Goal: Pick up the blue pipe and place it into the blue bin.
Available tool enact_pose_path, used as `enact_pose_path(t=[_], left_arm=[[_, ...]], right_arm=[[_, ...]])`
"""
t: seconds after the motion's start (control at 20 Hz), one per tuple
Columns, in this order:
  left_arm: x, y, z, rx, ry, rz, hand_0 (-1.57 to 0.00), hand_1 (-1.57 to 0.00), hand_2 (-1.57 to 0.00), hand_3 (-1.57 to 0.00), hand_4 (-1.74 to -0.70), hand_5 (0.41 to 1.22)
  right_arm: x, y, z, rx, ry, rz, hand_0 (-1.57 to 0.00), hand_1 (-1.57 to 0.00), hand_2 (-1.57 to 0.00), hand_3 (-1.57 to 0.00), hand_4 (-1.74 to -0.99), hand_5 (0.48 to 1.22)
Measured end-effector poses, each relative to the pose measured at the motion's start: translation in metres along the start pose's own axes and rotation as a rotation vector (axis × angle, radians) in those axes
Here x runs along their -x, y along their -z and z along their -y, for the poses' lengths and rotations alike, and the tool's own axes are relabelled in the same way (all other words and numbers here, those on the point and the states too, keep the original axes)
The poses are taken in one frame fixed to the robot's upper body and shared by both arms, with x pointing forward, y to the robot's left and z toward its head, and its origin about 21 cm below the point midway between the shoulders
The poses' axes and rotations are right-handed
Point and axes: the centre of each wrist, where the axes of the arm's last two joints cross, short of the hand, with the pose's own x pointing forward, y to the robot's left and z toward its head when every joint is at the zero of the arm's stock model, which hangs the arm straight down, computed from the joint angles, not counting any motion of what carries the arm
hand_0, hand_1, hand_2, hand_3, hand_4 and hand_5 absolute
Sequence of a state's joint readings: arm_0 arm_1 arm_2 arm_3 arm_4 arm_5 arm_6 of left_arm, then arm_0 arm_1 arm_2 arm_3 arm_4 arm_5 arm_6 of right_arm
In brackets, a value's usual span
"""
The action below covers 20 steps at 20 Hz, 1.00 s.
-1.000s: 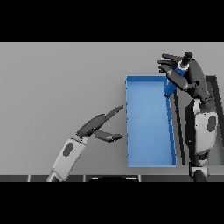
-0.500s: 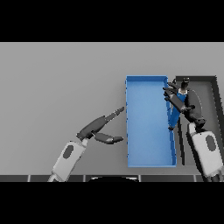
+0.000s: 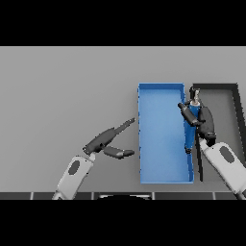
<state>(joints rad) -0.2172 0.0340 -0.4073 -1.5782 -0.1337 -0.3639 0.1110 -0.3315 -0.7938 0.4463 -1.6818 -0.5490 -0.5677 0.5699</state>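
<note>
Pipe [image 3: 194,109], blue with a pale tip, is pinched in the right robot hand [image 3: 198,116], whose dark fingers curl round it right over the bin's [image 3: 163,132] right wall, at about 2 o'clock from the bin's middle. It stands roughly upright, its tip towards 12 o'clock, and its lower end cannot be made out against the blue wall. The bin lies long from 12 to 6 o'clock on the grey desk [image 3: 62,96], with a dark tray [image 3: 236,91] just beside it at 3 o'clock. The left robot hand [image 3: 108,141] hangs over the desk at 9 o'clock from the bin, fingers straight and spread, holding nothing, one fingertip close to the bin's left wall.
</note>
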Motion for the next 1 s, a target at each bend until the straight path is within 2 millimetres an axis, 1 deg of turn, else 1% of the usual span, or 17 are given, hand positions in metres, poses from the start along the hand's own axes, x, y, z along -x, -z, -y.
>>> enact_pose_path(t=[0.05, 0.1, 0.15, 0.2, 0.3, 0.4, 0.45, 0.5, 0.6, 0.65, 0.7, 0.75, 0.8, 0.85, 0.95, 1.0], left_arm=[[0.0, 0.001, 0.001, 0.003, 0.005, 0.0, 0.0, 0.0, 0.0, 0.0, -0.88, 0.428], [0.0, 0.0, 0.002, 0.002, 0.004, 0.001, 0.0, 0.0, 0.0, 0.0, -0.88, 0.43], [0.0, 0.001, 0.001, 0.001, 0.001, 0.001, 0.0, 0.0, 0.0, 0.0, -0.88, 0.429], [-0.001, 0.001, -0.001, -0.003, -0.002, 0.003, 0.0, 0.0, 0.0, 0.0, -0.88, 0.429], [0.0, -0.001, 0.002, 0.003, -0.009, 0.006, 0.0, 0.0, 0.0, 0.0, -0.89, 0.428], [-0.002, -0.001, 0.005, 0.002, -0.007, 0.009, 0.0, 0.0, 0.0, 0.0, -0.89, 0.426], [-0.002, 0.001, 0.005, 0.002, -0.004, 0.001, 0.0, 0.0, 0.0, 0.0, -0.89, 0.427], [-0.002, -0.001, 0.005, 0.004, -0.006, 0.004, 0.0, 0.0, 0.0, 0.0, -0.89, 0.427], [0.002, -0.005, 0.002, 0.0, -0.003, 0.0, 0.0, 0.0, 0.0, 0.0, -0.89, 0.428], [0.0, -0.002, -0.001, -0.005, 0.001, -0.002, 0.0, 0.0, 0.0, 0.0, -0.89, 0.429], [-0.001, -0.002, 0.0, -0.006, -0.006, 0.003, 0.0, 0.0, 0.0, 0.0, -0.89, 0.429], [0.0, -0.003, 0.002, -0.004, -0.007, -0.004, 0.0, 0.0, 0.0, 0.0, -0.89, 0.429], [-0.001, -0.002, 0.005, -0.006, -0.001, 0.0, 0.0, 0.0, 0.0, 0.0, -0.89, 0.429], [0.0, -0.003, 0.004, -0.008, 0.001, 0.003, 0.0, 0.0, 0.0, 0.0, -0.89, 0.431], [0.0, -0.003, 0.005, 0.0, -0.001, 0.008, 0.0, 0.0, 0.0, 0.0, -0.89, 0.431], [-0.001, 0.001, 0.004, -0.004, 0.006, -0.007, 0.0, 0.0, 0.0, 0.0, -0.88, 0.431]], right_arm=[[0.004, 0.001, -0.003, -0.045, -0.044, -0.075, -0.48, -0.44, -0.44, -0.26, -1.275, 1.186], [0.008, 0.002, -0.002, -0.059, -0.063, -0.092, -0.38, -0.35, -0.35, -0.21, -1.219, 1.137], [0.016, 0.003, 0.001, -0.078, -0.105, -0.158, -0.31, -0.28, -0.28, -0.16, -1.175, 1.084], [0.02, 0.005, 0.003, -0.093, -0.155, -0.202, -0.24, -0.22, -0.22, -0.13, -1.142, 1.03], [0.021, 0.005, 0.003, -0.13, -0.234, -0.248, -0.16, -0.14, -0.14, -0.08, -1.083, 0.934], [0.022, 0.005, 0.001, -0.15, -0.285, -0.286, -0.1, -0.09, -0.09, -0.05, -1.071, 0.868], [0.021, 0.006, -0.003, -0.163, -0.309, -0.295, -0.08, -0.07, -0.07, -0.04, -1.063, 0.846], [0.018, 0.006, -0.005, -0.164, -0.319, -0.299, -0.06, -0.06, -0.06, -0.03, -1.056, 0.817], [0.018, 0.007, -0.008, -0.172, -0.378, -0.303, -0.04, -0.04, -0.04, -0.02, -1.046, 0.759], [0.018, 0.008, -0.008, -0.167, -0.381, -0.306, -0.03, -0.03, -0.03, -0.02, -1.038, 0.734], [0.019, 0.006, -0.007, -0.166, -0.384, -0.315, -0.03, -0.02, -0.02, -0.01, -1.036, 0.713], [0.02, 0.007, -0.01, -0.169, -0.384, -0.316, -0.02, -0.02, -0.02, -0.01, -1.033, 0.696], [0.018, 0.009, -0.009, -0.165, -0.387, -0.311, -0.02, -0.01, -0.01, -0.01, -1.03, 0.682], [0.019, 0.009, -0.01, -0.161, -0.392, -0.314, -0.01, -0.01, -0.01, -0.01, -1.022, 0.672], [0.021, 0.008, -0.01, -0.171, -0.404, -0.314, -0.01, -0.01, -0.01, 0.0, -1.022, 0.665], [0.02, 0.009, -0.014, -0.183, -0.397, -0.313, -0.01, -0.01, -0.01, 0.0, -1.022, 0.661]])
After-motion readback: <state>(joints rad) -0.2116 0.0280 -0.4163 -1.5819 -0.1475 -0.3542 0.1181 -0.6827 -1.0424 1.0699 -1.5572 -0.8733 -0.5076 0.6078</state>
